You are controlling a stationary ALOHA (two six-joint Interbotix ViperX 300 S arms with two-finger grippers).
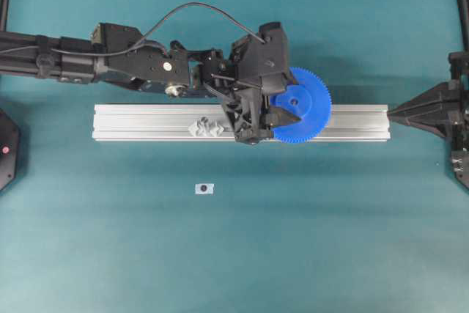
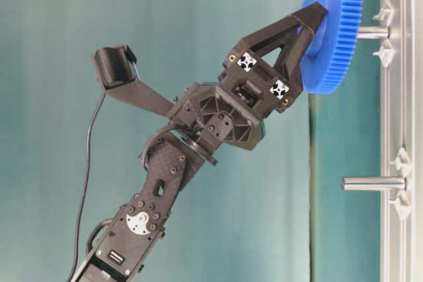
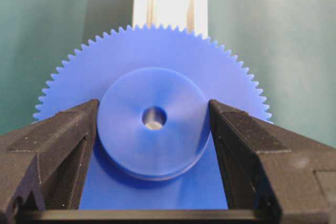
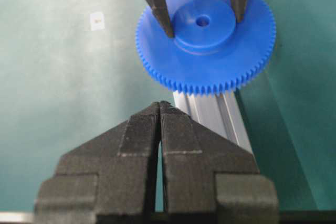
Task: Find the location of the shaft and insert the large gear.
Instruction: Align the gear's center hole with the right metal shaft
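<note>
Sitting over aluminium rail, large gear has shaft tip entering its centre hole. Left gripper clamped on gear's raised hub. Second pin bare, further along rail. Right gripper pressed together, holding nothing, pointing at gear.

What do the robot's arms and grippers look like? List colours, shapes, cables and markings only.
Both arms are matt black. The left gripper has wedge-shaped, ribbed printed fingers on a body bearing two small white cross-shaped fittings. A black boxy wrist camera sits on a flat bracket, with a thin black cable looping back. The right gripper has matching tapered, layered black fingers.
</note>
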